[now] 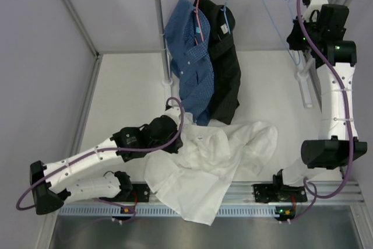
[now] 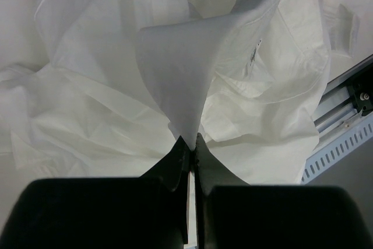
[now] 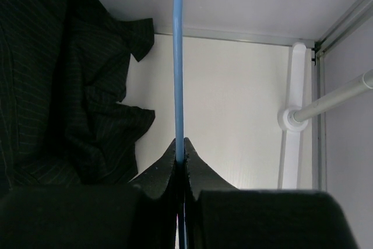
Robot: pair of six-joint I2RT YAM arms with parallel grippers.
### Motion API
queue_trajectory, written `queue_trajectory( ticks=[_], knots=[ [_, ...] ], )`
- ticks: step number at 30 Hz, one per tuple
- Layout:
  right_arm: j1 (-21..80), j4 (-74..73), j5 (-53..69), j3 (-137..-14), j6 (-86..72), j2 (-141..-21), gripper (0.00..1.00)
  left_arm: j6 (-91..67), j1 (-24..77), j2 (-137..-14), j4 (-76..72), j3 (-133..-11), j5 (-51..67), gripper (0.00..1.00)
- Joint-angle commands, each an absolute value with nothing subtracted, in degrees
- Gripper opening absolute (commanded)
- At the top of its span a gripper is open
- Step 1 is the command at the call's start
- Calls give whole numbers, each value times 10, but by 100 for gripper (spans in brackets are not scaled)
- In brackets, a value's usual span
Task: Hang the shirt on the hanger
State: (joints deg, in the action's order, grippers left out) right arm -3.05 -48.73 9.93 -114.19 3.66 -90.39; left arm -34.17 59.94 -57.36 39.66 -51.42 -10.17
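Tightly, shirt [image 2: 105,56] in left claw [image 2: 187,140]

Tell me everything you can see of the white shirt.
The white shirt is thin, wrinkled fabric, crumpled in a heap on the table between the arms. One end hangs over the table's near edge. The left wrist view shows a small label inside. The left gripper is shut on a fold, which stands up in a peak. The right gripper, shut on the light-blue hanger, is far from it.
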Motion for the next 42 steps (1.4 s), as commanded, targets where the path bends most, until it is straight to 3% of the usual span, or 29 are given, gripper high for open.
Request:
queue_trajectory(
  ticks=[1,25,42],
  knots=[
    [-32,-426,109,-1178,9,-892,0,-351,597,-557,370,-502,-111,0],
    [-33,-365,105,-1179,-34,-825,0,-397,598,-527,353,-479,-190,0],
    [-33,-390,175,-959,-4,-632,0,-421,589,-578,345,-520,-267,0]
  ],
)
